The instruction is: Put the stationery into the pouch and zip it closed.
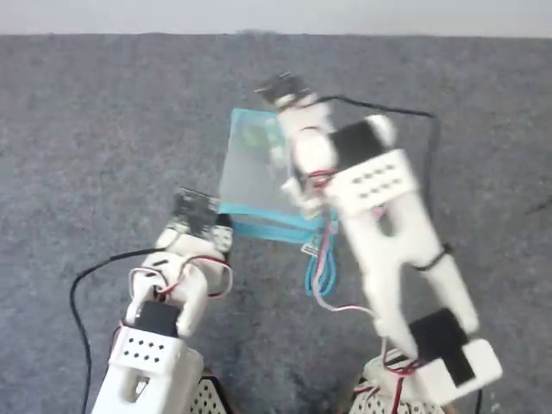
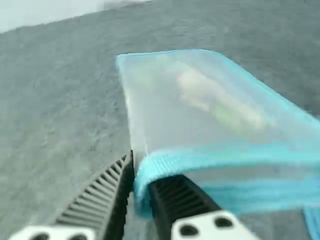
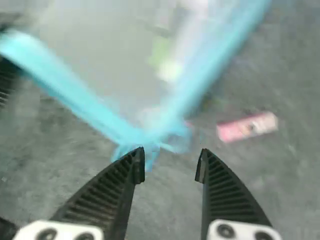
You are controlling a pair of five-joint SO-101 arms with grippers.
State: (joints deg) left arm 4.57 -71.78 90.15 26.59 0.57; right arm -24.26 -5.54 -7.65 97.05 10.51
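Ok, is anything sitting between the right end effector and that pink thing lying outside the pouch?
Nothing visible. Only bare grey mat lies between the open right end effector and the pink item; the corner of the pouch sits by its other finger.

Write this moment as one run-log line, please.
left gripper: shut on blue-edged translucent plastic pouch | right gripper: open at pouch corner | small pink oblong item: outside, on grey carpet
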